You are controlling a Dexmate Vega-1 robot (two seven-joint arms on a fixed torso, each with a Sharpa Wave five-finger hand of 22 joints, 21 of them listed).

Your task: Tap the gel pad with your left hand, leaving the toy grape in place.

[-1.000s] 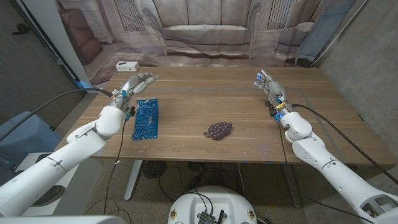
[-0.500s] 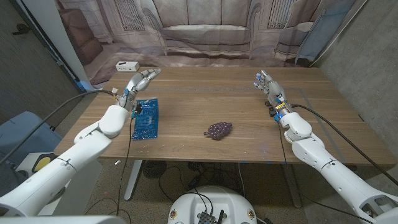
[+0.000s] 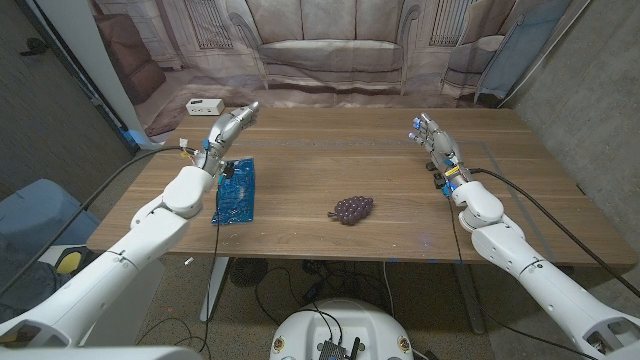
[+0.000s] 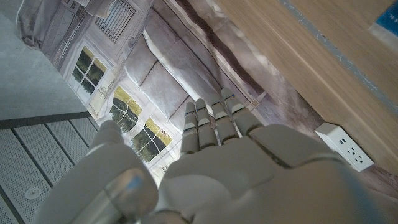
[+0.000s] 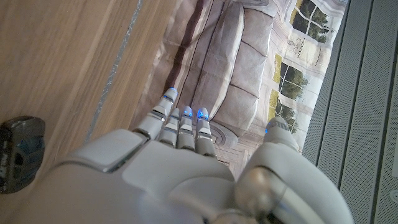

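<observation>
The blue gel pad [image 3: 235, 190] lies near the table's left edge, long side running away from me. A purple toy grape bunch [image 3: 352, 208] sits near the table's middle. My left hand [image 3: 228, 126] is raised beyond the pad's far end, fingers straight and held together, holding nothing; the left wrist view shows its palm side and a sliver of the blue gel pad [image 4: 387, 23] at the frame's edge. My right hand [image 3: 428, 134] stands at the right side of the table, fingers extended, holding nothing, its palm side seen in the right wrist view.
A white power strip [image 3: 205, 105] [image 4: 345, 146] lies beyond the table's far left corner. A small dark object [image 5: 22, 155] sits on the wood close to my right wrist. A printed sofa backdrop hangs behind the table [image 3: 340, 150].
My left hand has lifted and moved forward and a little inward, from beside the pad's far left corner to above and beyond its far end. The right hand, pad and grape stay still.
</observation>
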